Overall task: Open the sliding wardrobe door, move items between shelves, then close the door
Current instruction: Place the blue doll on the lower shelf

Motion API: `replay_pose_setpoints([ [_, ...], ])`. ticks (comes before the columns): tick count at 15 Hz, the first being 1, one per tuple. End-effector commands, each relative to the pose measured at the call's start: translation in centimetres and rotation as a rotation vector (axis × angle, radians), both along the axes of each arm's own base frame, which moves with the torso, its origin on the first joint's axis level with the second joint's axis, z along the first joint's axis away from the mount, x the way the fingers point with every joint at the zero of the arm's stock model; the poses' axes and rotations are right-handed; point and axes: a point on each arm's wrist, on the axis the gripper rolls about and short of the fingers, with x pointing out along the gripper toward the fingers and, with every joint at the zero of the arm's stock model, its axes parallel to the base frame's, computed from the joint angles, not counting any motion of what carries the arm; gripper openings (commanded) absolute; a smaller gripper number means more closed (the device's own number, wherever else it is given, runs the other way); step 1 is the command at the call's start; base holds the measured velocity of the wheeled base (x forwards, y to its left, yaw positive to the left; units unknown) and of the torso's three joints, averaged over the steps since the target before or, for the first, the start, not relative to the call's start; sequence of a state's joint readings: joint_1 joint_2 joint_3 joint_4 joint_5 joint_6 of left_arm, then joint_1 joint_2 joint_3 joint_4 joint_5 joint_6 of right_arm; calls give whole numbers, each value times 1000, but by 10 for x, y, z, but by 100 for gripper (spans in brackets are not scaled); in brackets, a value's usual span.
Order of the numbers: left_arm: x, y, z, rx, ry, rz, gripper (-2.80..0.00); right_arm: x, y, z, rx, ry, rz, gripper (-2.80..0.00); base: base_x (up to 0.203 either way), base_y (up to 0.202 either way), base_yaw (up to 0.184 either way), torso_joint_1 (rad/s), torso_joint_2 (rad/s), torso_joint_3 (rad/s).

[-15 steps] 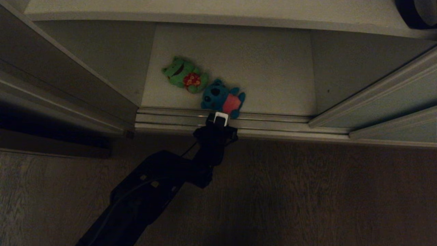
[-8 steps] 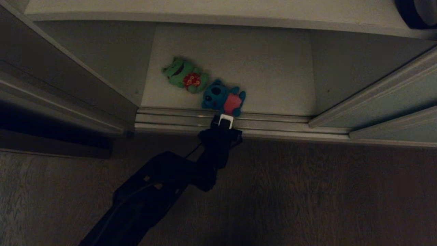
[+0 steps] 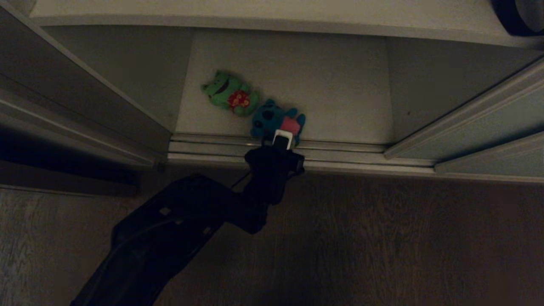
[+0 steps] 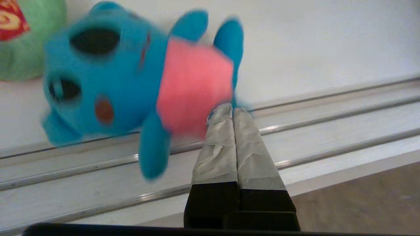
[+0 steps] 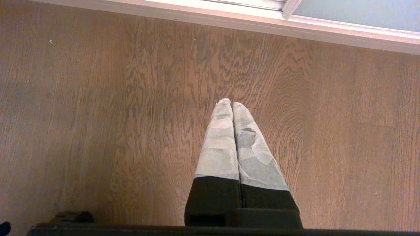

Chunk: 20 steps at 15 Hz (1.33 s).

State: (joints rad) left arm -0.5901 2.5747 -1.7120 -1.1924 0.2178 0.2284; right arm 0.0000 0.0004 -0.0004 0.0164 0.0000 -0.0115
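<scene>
Left gripper point(image 4: 232, 109), fingers pressed together and empty, has edged forward over the floor track point(image 3: 340, 148) to the blue plush toy point(image 4: 108, 82); grasp pending; right gripper point(image 5: 231, 104) closed, parked above the floor.

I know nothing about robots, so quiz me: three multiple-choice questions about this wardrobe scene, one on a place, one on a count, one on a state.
1. Where is the blue plush toy with a pink belly lying?
A. on the wooden floor
B. at the front edge of the off-white shelf
C. on the upper board

2. How many plush toys show?
A. two
B. three
C. four

3. The left gripper is:
A. wide open
B. shut
C. holding a bag

Answers: B, it lies beside the track; A, blue plus the green plush toy; B, its taped fingers meet.
</scene>
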Motion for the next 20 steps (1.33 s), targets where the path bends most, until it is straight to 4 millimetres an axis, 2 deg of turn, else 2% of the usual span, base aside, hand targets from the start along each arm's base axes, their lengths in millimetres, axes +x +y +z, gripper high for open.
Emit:
replay_pose_setpoints([
  [1, -13, 3, 40, -56, 16, -5, -280, 0, 0, 0, -1, 0, 0, -280, 0, 0, 0, 0, 0, 0],
  [5, -15, 3, 45, -88, 89, 8, -280, 0, 0, 0, -1, -1, 0, -280, 0, 0, 0, 0, 0, 0],
  [9, -12, 4, 20, -22, 291, 15, -280, 0, 0, 0, -1, 0, 0, -280, 0, 0, 0, 0, 0, 0],
  [12, -15, 13, 30, -46, 318, 35, -280, 0, 0, 0, -2, 0, 0, -280, 0, 0, 0, 0, 0, 0],
  [17, -8, 26, 20, 8, 398, 77, -280, 0, 0, 0, -1, 0, 0, -280, 0, 0, 0, 0, 0, 0],
  [20, -5, 30, 22, 11, 404, 88, -280, 0, 0, 0, -1, -1, 0, -280, 0, 0, 0, 0, 0, 0],
])
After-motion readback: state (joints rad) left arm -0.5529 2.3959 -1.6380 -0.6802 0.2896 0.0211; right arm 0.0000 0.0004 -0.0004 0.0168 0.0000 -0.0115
